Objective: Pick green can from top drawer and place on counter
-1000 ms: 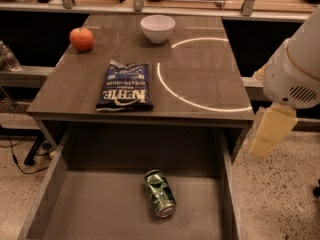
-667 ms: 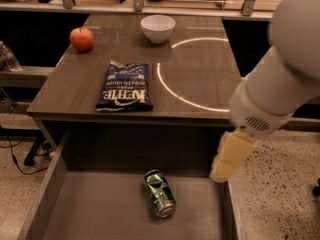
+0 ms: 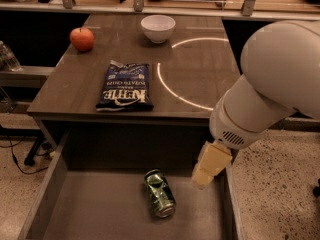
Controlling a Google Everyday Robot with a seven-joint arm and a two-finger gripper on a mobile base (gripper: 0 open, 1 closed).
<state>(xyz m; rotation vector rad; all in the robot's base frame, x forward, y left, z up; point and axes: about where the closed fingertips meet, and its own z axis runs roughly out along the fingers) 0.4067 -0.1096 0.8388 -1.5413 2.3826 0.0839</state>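
The green can (image 3: pixel 160 193) lies on its side on the flat bottom of the open top drawer (image 3: pixel 90 214), near the drawer's middle. The gripper (image 3: pixel 207 170) hangs from the big white arm at the right and reaches into the drawer's right side, a little right of the can and apart from it. The counter (image 3: pixel 190 79) lies beyond the drawer, dark and glossy, with a thin white circle line on its right half.
A blue chip bag (image 3: pixel 125 85) lies flat on the counter's left half. A red apple (image 3: pixel 82 39) sits at the far left and a white bowl (image 3: pixel 158 28) at the back middle. The white arm (image 3: pixel 270 89) covers the counter's right edge.
The arm has swung left and down from the right side, bringing the gripper over the drawer's right part and closer to the can. The can has not moved.
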